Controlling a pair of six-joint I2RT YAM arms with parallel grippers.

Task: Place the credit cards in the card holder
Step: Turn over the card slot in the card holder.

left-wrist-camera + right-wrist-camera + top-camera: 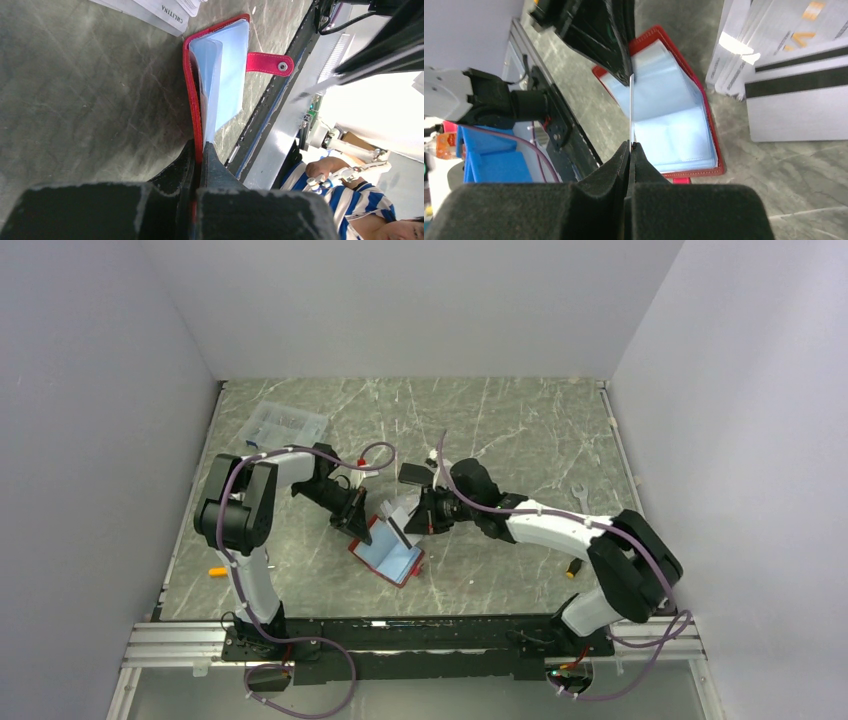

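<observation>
Left gripper (pixel 200 147) fingers fill my left wrist view, clamped on the red cover edge of the card holder (pixel 225 70). My right wrist view shows the right gripper (pixel 630 147) pinching a card (pixel 631 110) edge-on above the sleeves, with loose cards (pixel 791 107) beside. From above I see the holder lying open toward the near edge of the green marbled table (pixel 520 430), between grey walls (pixel 420 300).

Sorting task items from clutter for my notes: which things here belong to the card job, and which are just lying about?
Job in hand:
- card holder, its cover pinched by the left tool
- card held in the right tool
- spare cards beside the holder

Lying about:
- clear box
- wrench
- orange item
</observation>
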